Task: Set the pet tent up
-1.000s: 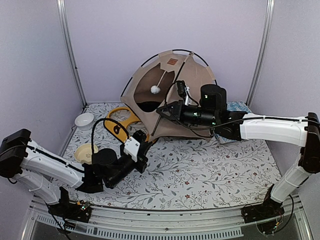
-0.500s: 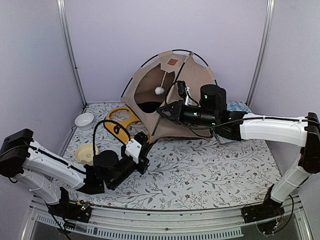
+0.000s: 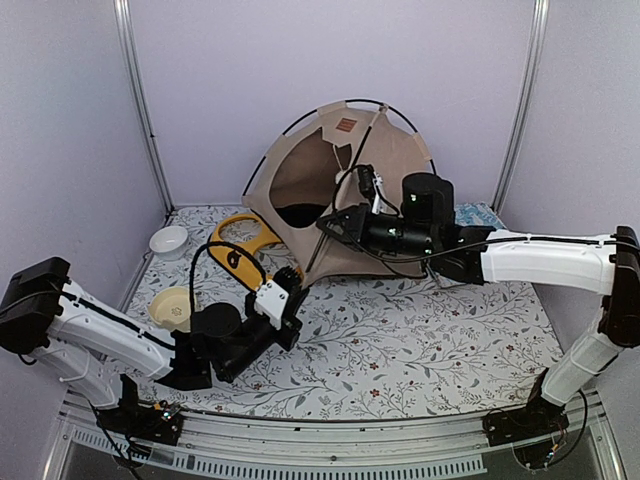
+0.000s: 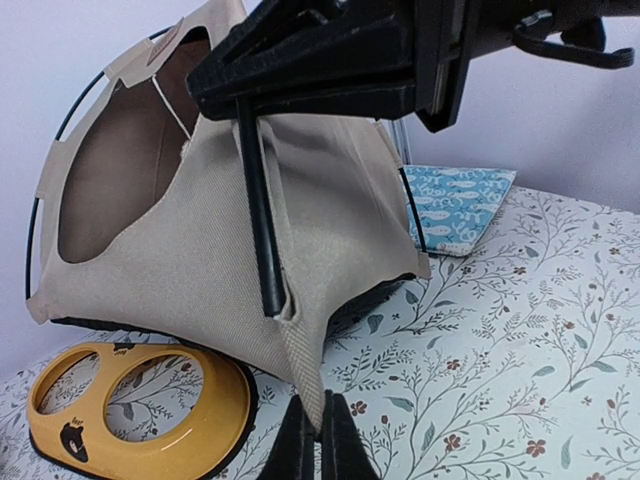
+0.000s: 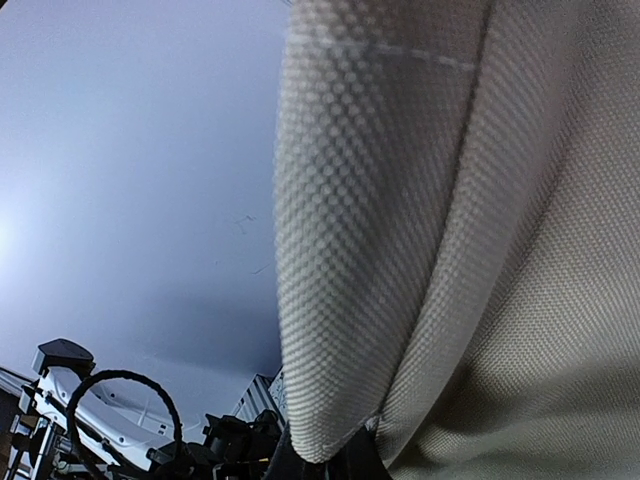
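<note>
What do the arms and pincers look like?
The left arm and right arm have white shells joined by black joints. The right wrist shows green lights. A black cable loops over the left arm. The left pincer and right pincer are black; the left carries a white block.

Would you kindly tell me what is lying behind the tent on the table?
A blue patterned cushion lies behind the tent, seen from the left wrist camera. The tent's corner covers one end of it, so its full extent is hidden.

The tent (image 4: 200,230) corner is pinched between the closed left gripper (image 4: 318,425). Its black pole (image 4: 258,210) is clamped above by the right gripper (image 4: 330,60); a yellow feeder (image 4: 140,405) is seen alongside.
</note>
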Available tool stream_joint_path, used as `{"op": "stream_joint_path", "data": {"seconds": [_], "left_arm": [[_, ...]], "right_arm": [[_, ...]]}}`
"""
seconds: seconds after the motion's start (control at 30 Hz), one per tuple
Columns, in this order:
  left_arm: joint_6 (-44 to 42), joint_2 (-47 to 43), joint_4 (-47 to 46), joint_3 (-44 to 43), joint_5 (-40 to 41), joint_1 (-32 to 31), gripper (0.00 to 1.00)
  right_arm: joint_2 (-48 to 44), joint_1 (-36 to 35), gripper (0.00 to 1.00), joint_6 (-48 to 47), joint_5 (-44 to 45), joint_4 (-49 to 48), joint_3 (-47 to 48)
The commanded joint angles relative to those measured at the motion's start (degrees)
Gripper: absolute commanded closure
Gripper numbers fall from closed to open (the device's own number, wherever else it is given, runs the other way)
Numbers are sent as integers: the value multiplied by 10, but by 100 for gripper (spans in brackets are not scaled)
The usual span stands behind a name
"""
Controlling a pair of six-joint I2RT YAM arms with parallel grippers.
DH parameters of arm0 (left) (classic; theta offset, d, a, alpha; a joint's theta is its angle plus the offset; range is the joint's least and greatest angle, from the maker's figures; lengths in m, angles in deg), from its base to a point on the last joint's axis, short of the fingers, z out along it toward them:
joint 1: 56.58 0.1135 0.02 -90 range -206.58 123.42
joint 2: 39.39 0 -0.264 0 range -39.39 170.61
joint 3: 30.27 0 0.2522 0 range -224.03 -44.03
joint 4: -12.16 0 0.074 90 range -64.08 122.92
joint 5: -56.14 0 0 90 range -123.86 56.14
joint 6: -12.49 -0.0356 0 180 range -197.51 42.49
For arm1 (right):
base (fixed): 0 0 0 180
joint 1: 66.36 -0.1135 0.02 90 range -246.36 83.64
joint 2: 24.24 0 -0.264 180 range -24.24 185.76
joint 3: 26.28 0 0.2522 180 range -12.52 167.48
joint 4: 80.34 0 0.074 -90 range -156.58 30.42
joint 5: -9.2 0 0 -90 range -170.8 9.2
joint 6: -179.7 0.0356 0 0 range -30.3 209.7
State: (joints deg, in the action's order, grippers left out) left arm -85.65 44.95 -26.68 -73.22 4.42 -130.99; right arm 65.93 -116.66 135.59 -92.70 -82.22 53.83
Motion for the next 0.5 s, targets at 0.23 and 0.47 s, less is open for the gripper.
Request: {"op": "stream_joint_path", "data": {"seconds": [0.23, 0.47], "left_arm": [[6, 12, 58, 16, -46, -42, 100], [12, 27, 58, 11, -53, -42, 100]], "right_arm": [[-50, 50, 100, 10, 139, -75, -16], [-56, 56, 100, 9, 119, -75, -4]]}}
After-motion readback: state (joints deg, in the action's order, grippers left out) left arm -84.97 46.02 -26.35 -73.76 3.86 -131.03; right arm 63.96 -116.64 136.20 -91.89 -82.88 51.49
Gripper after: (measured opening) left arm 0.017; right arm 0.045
